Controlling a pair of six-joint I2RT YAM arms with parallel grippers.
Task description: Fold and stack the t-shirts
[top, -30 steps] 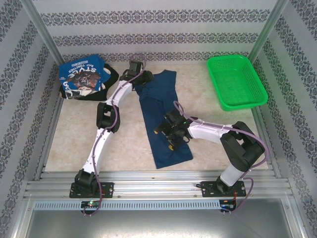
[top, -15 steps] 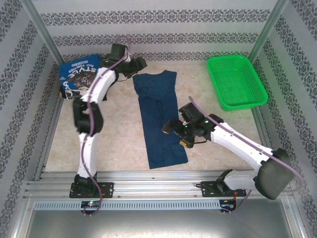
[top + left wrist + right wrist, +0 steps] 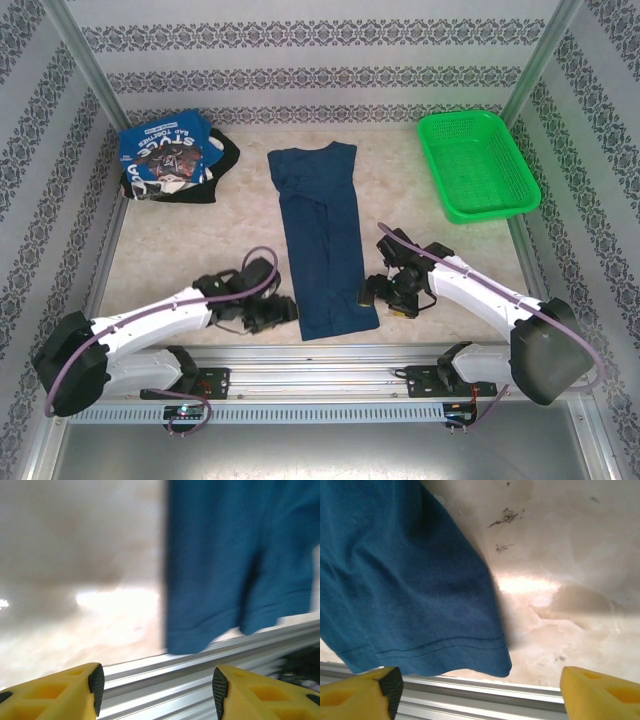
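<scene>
The only writing that can be read stands on the blue tee (image 3: 160, 152) at the far left in the top view. White capital letters curve across its upper side in two rows. The large row seems to begin "STU". The smaller row above it seems to end in "TOGETHER". The remaining letters are too small and too creased to make out with any certainty.

The left pincer (image 3: 156, 687) stands wide apart, yellow fingers (image 3: 60, 692) with black pads. Ahead, the blurred hem of a blue cloth t-shirt (image 3: 235, 565) lies on the pale marbled table (image 3: 75, 580), reaching the silver aluminium rail (image 3: 165, 672).
</scene>
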